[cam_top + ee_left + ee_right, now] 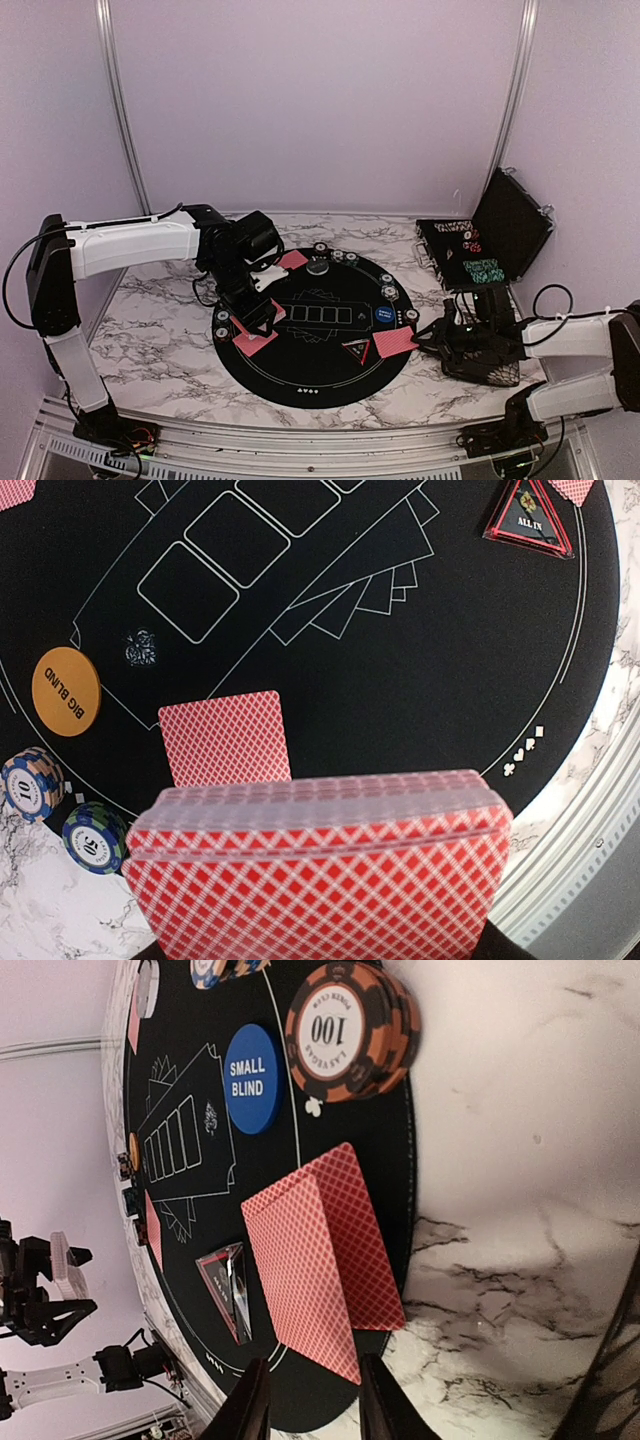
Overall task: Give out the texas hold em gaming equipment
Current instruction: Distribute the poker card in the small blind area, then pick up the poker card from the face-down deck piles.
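Playing-card deck (320, 880), pinched by the left gripper (250, 312) over the mat's (450, 680) left side, will handle light and slick, we judge, needing a firm edge squeeze lest it fan, while 2 dealt cards (320, 1260) lie flat at the right rim beside the parted fingers (252, 1405) of the right gripper (312, 1415).

One orange button (66, 691), one blue button (250, 1078), one triangle marker (528, 518), one deck (320, 880).
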`<state>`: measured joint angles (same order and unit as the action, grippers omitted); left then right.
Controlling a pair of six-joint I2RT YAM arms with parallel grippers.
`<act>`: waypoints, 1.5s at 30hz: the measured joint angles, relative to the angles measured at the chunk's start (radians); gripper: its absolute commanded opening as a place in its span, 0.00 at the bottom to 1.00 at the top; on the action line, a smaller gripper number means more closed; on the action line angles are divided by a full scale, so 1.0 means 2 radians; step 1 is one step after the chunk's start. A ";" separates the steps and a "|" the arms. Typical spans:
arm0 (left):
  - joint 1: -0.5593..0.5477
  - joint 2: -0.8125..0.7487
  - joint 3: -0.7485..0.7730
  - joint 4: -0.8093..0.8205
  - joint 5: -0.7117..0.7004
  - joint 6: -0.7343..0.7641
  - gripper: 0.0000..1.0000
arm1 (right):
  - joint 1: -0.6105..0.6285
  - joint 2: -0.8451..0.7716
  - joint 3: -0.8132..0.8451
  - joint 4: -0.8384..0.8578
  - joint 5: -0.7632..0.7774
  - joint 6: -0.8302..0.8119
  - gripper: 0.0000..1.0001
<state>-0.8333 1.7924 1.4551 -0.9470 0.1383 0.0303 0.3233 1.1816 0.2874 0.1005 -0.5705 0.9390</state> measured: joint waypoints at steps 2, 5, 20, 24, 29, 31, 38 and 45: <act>0.000 0.000 0.000 0.000 0.000 0.000 0.55 | 0.002 -0.004 0.003 -0.015 0.007 -0.005 0.31; 0.000 0.000 -0.001 0.000 0.000 0.000 0.55 | 0.006 -0.008 0.006 -0.029 0.016 -0.012 0.32; 0.000 0.000 -0.003 0.000 0.000 0.000 0.55 | 0.019 -0.031 0.032 -0.093 0.042 -0.029 0.39; 0.000 0.000 -0.003 0.000 0.000 0.000 0.55 | 0.038 -0.029 0.060 -0.091 0.041 -0.028 0.41; 0.000 0.000 -0.003 0.000 0.000 0.000 0.55 | 0.067 0.005 0.098 -0.061 0.032 -0.024 0.45; 0.000 0.000 -0.003 0.000 0.000 0.000 0.55 | 0.080 0.027 0.112 -0.037 0.024 -0.019 0.46; 0.000 0.000 -0.003 0.000 0.001 0.000 0.55 | 0.122 0.117 0.150 0.066 -0.011 0.020 0.52; 0.000 0.000 -0.003 0.000 0.002 0.000 0.55 | 0.165 0.216 0.197 0.169 -0.046 0.069 0.54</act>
<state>-0.8333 1.7924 1.4498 -0.9466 0.1429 0.0303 0.6525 1.6127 0.6819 0.4393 -0.6632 1.0775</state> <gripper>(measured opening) 0.668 0.534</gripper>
